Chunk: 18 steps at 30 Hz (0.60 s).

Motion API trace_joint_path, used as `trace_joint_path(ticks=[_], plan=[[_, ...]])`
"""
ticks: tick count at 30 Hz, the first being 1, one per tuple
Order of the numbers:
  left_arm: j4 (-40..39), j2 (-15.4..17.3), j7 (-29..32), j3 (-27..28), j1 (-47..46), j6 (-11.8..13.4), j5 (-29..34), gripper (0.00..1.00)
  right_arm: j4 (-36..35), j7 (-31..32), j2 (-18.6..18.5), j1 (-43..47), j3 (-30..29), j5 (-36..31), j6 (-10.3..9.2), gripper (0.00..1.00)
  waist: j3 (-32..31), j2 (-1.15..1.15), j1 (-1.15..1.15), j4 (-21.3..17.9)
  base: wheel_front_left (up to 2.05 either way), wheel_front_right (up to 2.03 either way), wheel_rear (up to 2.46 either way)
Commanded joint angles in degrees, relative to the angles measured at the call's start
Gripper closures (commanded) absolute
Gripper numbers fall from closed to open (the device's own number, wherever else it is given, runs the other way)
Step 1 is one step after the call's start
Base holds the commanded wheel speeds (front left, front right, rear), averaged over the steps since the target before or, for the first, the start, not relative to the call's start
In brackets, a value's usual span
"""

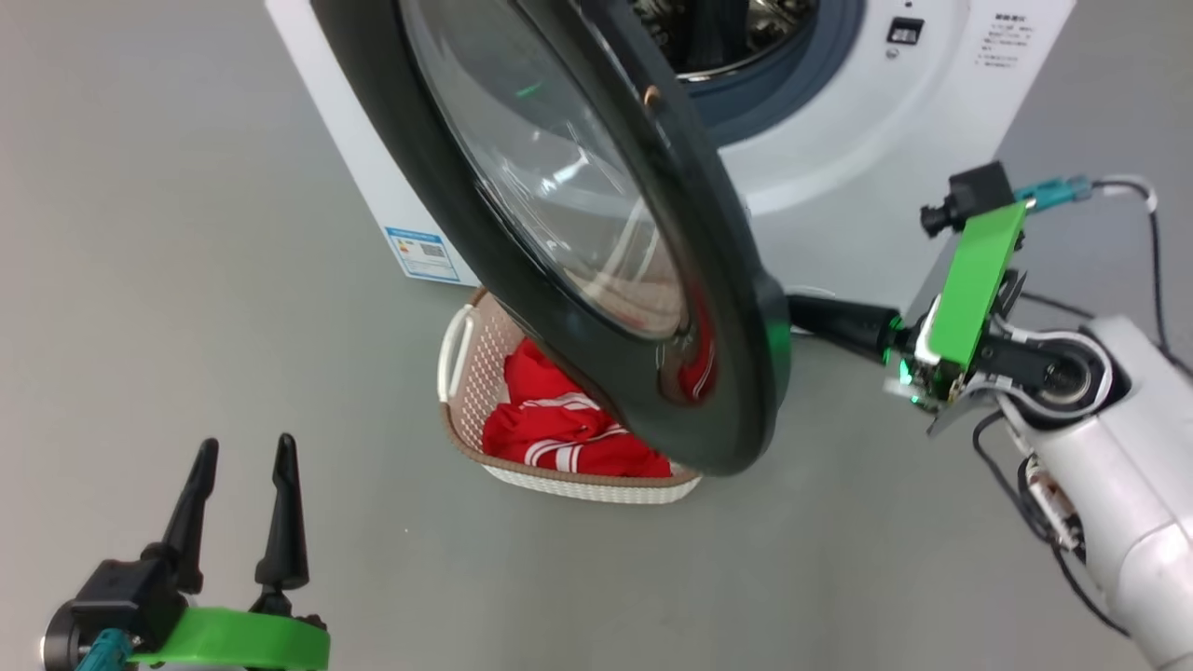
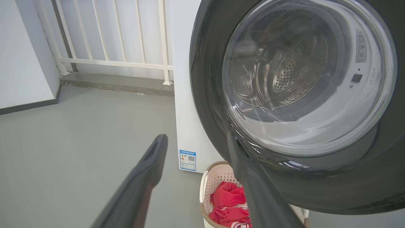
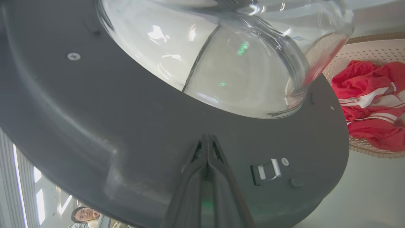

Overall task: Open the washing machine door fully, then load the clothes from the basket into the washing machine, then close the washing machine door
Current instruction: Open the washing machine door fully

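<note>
The left gripper (image 1: 244,457) hangs low, well apart from the washing machine door (image 1: 522,308), on its outer side, its two dark fingers (image 1: 282,508) spread wide and empty. The right arm reaches in from the door's inner side; the right gripper (image 3: 207,139), fingers pressed together, has its tips against the door's dark inner face.

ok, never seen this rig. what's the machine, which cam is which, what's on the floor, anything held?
A wheeled robot with two arms. The head view looks down; each wrist view looks along that arm's own fingers. The washing machine door stands partly open on the washing machine. On the floor under it, the basket holds the clothes. The left gripper is open and holds nothing. The right gripper is shut, its tips at the door's dark inner face, holding nothing.
</note>
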Motion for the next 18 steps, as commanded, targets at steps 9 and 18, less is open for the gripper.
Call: trace_joint_path(ticks=[9, 18], plan=[[-0.64, 1.63, -0.46, 1.65, 1.4, -0.18, 0.86, 0.0, -5.88, 0.36, 2.18, 6.48, -0.05, 0.96, 0.1, 1.0, -3.44, 0.0, 0.0, 3.95, 0.0, 0.0, 0.0], [-0.13, 2.16, -0.46, 1.12, 2.18, -0.18, 0.83, 0.0, -6.71, 0.0, 4.56, 9.68, -0.53, 1.31, 0.1, 1.0, -5.26, 0.0, 0.0, 7.25, 0.0, 0.0, 0.0]])
